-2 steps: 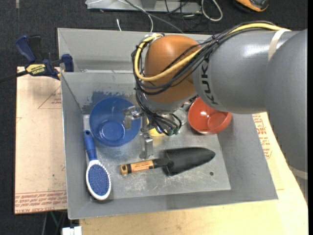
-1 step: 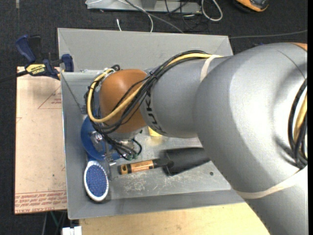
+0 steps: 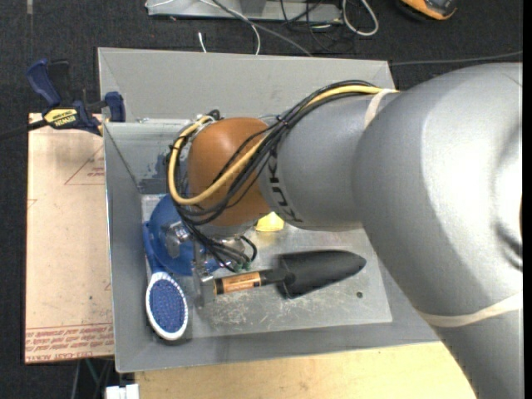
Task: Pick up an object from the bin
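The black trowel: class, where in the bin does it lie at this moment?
In the camera view the black trowel lies on the floor of the bin, lower right, its brown handle pointing left towards the oval blue brush.

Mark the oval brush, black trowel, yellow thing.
oval brush [image 3: 167, 304], camera view, blue bristle face.
black trowel [image 3: 322, 270], camera view, middle of blade.
yellow thing [image 3: 268, 221], camera view, visible edge.

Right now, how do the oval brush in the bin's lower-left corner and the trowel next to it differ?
The oval brush has blue bristles in a white rim; the trowel has a brown handle and a black pointed blade. The trowel is longer and narrower than the brush. The brush lies by the left wall; the trowel lies across the middle, blade pointing right. Both lie flat on the bin floor.
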Tool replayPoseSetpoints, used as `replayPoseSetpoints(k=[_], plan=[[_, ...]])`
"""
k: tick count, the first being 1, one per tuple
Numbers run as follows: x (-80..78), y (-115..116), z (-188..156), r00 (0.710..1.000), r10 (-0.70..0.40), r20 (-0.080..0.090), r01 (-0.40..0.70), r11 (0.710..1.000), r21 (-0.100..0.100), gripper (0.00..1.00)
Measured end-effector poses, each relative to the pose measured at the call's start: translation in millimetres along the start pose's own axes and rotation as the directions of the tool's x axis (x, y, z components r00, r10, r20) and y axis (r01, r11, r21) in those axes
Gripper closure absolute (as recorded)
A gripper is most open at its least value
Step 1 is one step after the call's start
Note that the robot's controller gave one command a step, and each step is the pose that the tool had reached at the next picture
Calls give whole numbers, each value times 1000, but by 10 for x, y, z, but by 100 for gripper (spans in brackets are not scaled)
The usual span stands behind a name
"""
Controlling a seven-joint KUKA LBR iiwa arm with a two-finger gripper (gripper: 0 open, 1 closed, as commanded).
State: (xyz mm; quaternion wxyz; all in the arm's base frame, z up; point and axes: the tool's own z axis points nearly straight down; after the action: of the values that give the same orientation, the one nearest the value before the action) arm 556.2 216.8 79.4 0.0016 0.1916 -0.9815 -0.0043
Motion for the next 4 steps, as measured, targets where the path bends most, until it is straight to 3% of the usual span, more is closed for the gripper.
replayPoseSetpoints(k=[1, 2, 3, 4], plan=[[249, 32, 68, 986, -165, 2, 165, 986, 2, 0], [466, 300, -48, 981, -192, 27, 191, 981, 25, 100], [466, 300, -47, 981, -191, 27, 190, 981, 25, 100], [507, 341, 81, 985, -174, 14, 173, 984, 54, 0]])
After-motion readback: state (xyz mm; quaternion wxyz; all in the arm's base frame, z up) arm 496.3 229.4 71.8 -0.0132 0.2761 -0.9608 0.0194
